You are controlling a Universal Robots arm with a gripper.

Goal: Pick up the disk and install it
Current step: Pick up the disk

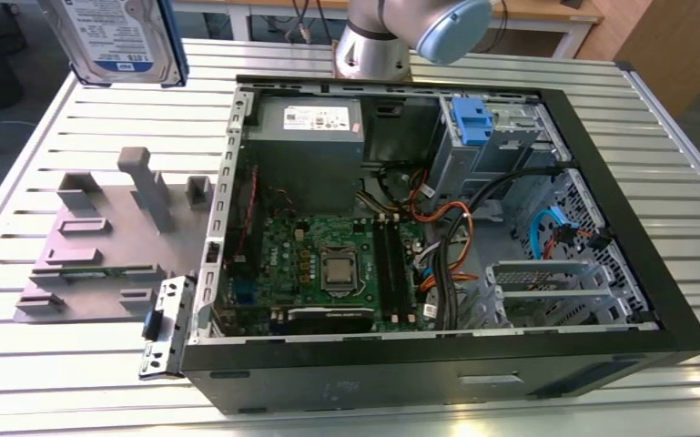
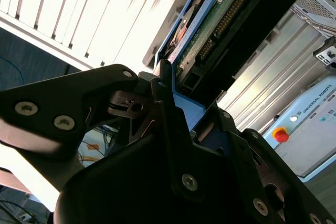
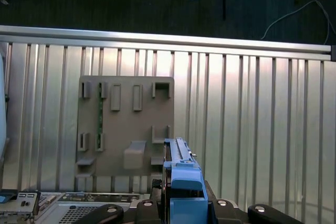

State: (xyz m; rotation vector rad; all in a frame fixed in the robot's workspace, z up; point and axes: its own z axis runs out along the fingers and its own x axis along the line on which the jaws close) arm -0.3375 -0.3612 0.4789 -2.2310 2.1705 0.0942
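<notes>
One disk, whereabouts: we see the disk hanging upright in the air at the exterior view's left, label face to the camera. It is high over the slatted table and well apart from the open computer case.
Gripper: in the second wrist view the gripper is pinching the disk by its blue carrier frame, with the black fingers pressed against the plastic on either side.
Circuit board: the same view shows the green circuit board lying bare on one face of the drive.
Fixture: in the first wrist view the disk appears edge-on, and the grey fixture lies flat on the table below it.
Weight: we judge it dense for its size. Held at one end, it will want to sag or swing.
Stiffness: the metal body is rigid, while the plastic frame probably gives a little under the squeeze.
Slip: the smooth plastic offers only modest friction, so we would want a firm, square pinch.
Fragility: we take it to be sensitive to knocks, and the exposed board should not be touched or scraped.
Where to hold: we would grip the handle end of the frame, on its flat sides, clear of the board and the label.
</notes>
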